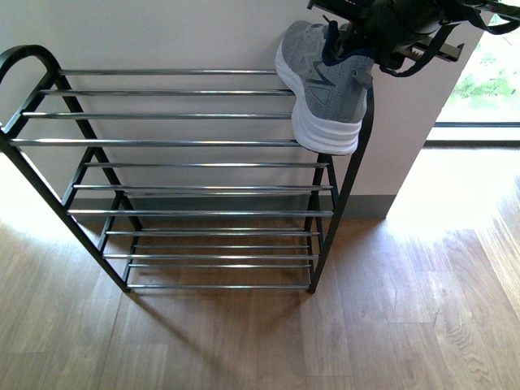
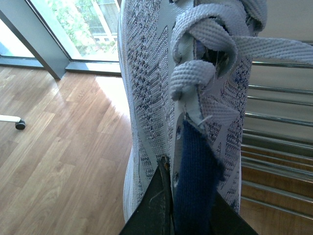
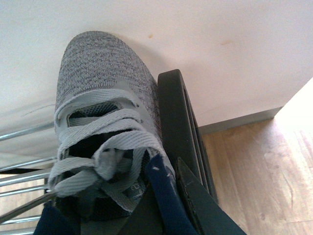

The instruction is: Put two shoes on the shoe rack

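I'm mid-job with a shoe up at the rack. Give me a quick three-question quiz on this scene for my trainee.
1. True or false: in the front view, the grey sneaker is at the right end of the top tier of the shoe rack.
2. What does the right gripper pinch? A) laces B) navy lining C) white sole
3. Is the left gripper open or shut?
Key: 1 true; 2 B; 3 shut, on a grey sneaker's navy lining.

- I see a plain pale wall (image 1: 162, 32) with a grey skirting (image 1: 370, 205) ahead
- Light wood plank floor (image 1: 390, 325), sunlit on my right
- Window (image 1: 487, 81) showing greenery outside
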Controlling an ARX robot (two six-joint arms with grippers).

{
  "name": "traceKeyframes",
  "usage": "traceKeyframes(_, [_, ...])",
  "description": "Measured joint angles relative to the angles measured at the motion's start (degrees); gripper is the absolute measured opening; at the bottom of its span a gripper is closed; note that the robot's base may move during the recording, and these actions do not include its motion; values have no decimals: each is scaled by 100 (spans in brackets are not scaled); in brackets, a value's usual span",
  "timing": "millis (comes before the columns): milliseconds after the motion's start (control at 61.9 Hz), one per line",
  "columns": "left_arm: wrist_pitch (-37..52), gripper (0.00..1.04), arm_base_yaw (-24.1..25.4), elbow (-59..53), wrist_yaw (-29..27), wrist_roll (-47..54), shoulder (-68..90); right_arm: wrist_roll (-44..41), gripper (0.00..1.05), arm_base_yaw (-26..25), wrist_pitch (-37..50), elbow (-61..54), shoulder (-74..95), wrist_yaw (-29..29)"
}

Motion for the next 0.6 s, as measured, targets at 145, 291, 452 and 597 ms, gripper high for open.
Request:
traceKeyframes(145, [0, 2, 0, -2, 2, 2, 0, 269, 23, -46, -122, -17, -57, -37])
traceKeyframes(291, [0, 2, 0, 0, 0, 2, 0, 400, 44, -111, -138, -166, -175, -116])
traceKeyframes(452, [0, 2, 0, -2, 0, 2, 0, 632, 71, -267, -428, -577, -754, -632])
traceKeyframes(597, [0, 2, 0, -2, 2, 0, 0, 664, 93, -479, -619, -1084, -1696, -1408])
